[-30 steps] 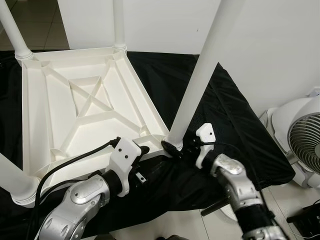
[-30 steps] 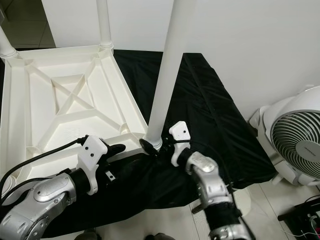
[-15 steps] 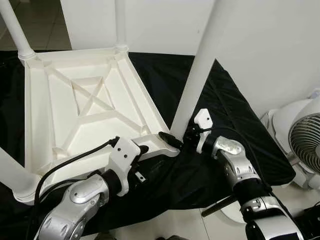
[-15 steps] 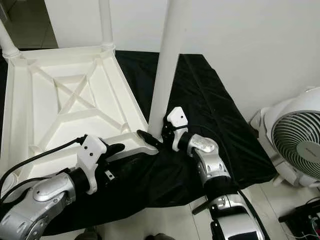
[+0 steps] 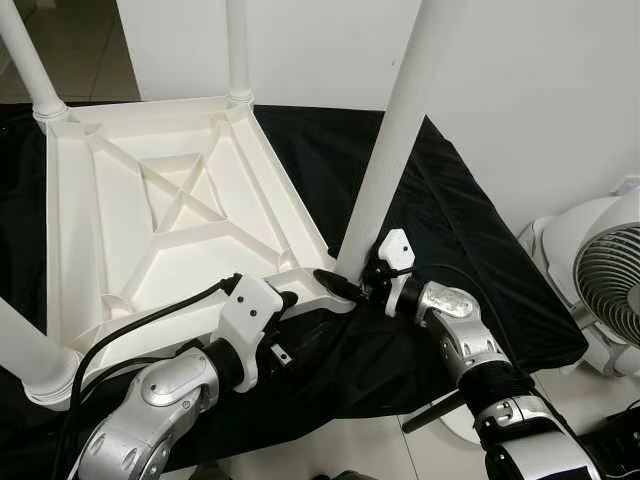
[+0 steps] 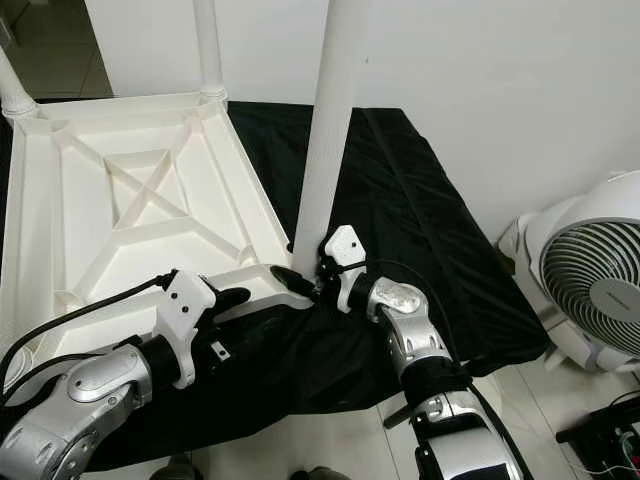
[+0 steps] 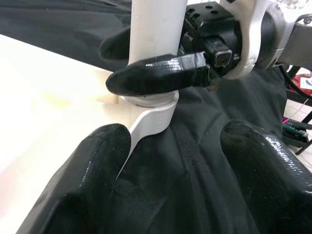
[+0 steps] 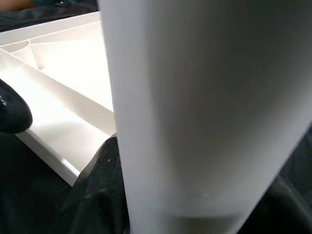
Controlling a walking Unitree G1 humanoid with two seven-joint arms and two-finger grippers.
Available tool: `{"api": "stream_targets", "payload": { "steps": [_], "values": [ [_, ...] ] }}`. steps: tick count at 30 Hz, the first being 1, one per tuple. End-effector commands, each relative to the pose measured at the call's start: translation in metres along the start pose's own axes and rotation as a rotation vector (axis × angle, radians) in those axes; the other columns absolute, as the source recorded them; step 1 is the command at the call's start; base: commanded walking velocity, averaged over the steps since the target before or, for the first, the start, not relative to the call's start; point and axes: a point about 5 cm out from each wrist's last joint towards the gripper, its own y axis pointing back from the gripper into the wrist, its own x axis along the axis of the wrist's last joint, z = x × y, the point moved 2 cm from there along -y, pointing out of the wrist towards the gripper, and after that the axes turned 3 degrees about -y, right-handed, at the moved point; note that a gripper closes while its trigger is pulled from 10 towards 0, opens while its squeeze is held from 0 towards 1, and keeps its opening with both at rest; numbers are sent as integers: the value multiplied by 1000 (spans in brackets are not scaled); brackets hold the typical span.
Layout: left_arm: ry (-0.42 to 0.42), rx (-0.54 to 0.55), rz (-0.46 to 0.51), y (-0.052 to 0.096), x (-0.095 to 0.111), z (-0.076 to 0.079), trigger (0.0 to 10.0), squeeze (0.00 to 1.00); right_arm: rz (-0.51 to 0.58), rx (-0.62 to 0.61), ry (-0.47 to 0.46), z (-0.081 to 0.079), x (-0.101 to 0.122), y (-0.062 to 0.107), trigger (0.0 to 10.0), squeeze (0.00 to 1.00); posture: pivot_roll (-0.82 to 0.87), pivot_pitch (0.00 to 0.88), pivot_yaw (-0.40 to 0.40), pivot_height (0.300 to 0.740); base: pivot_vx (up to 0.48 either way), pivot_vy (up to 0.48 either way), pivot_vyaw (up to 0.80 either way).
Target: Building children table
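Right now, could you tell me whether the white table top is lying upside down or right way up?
Upside down: the table top shows its ribbed underside, and its legs stand upward from the corners, on the black cloth.

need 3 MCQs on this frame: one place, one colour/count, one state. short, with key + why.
1. Where does the right gripper work?
A. At the foot of the near-right table leg
B. On the fan
C. At the far-left leg

2. What colour is the cloth under the upturned table?
A. Black
B. Red
C. Yellow

3. How do the left gripper's jaws stand?
A. Open, holding nothing
C. Shut on a leg
B. Shut on the cloth

Key:
1. A: the right gripper's fingers lie around the near-right leg just above its socket in the table's corner.
2. A: the cloth is black; the upturned table on it is white.
3. A: in the left wrist view the left gripper has its fingers wide apart, with the cloth, the table's corner and leg, and the right gripper beyond them.
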Motion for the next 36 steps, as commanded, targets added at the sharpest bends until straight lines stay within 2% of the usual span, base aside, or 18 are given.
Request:
{"api": "stream_targets", "payload": {
  "steps": [1, 2, 3, 9, 11, 13, 15, 18, 21, 29, 30, 31, 36],
  "values": [
    [5, -7, -13, -2, -4, 2, 10000, 0, -40, -16, 0, -4, -12, 3, 0, 0, 200, 62, -105, 740, 0, 0, 0],
    [5, -6, -13, -2, -5, 2, 10000, 0, -40, -55, -9, -4, -14, 4, 0, 0, 199, 58, -109, 740, 0, 0, 0],
    [6, 0, -12, -3, -5, 2, 10000, 0, -33, -145, -33, -5, -16, 6, 0, 0, 198, 53, -115, 740, 0, 0, 0],
    [11, 9, -3, -4, -4, 1, 10000, 0, -17, -213, -59, -11, -17, 6, 0, 0, 197, 49, -117, 740, 0, 0, 0],
    [17, 11, 8, -7, -3, 2, 10000, 0, -2, -273, -83, -18, -16, 4, 0, 0, 189, 45, -124, 740, 0, 0, 0],
    [17, 11, 8, -7, -3, 2, 10000, 0, -2, -273, -83, -18, -16, 4, 0, 0, 189, 45, -124, 740, 0, 0, 0],
    [20, 11, 11, -9, -4, 3, 10000, 0, 1, -346, -106, -22, -17, 4, 0, 0, 185, 42, -128, 740, 0, 0, 0],
    [21, 12, 14, -10, -4, 3, 10000, 0, 8, -384, -126, -24, -16, 3, 0, 0, 185, 40, -128, 740, 0, 0, 0],
    [18, 16, 21, -14, -4, 4, 10000, 0, 24, -539, -173, -27, -14, -2, 0, 0, 182, 33, -132, 740, 0, 0, 0],
    [14, 17, 18, -16, -7, 5, 10000, 0, -2, -683, -194, -27, -15, -2, 0, 0, 179, 27, -132, 740, 0, 0, 0],
    [9, 18, 17, -16, -7, 5, 10000, 0, -20, -706, -205, -27, -17, -1, 4392, 0, 181, 26, -133, 740, 0, 0, 0],
    [4, 22, 16, -16, -8, 5, 10000, 0, -37, -721, -216, -27, -19, 0, 10000, 0, 180, 23, -132, 740, 0, 0, 0],
    [-2, 26, 18, -15, -8, 2, 10000, 0, -56, -771, -209, -24, -16, 4, 10000, 0, 180, 18, -132, 740, 0, 0, 0]
  ]
}}
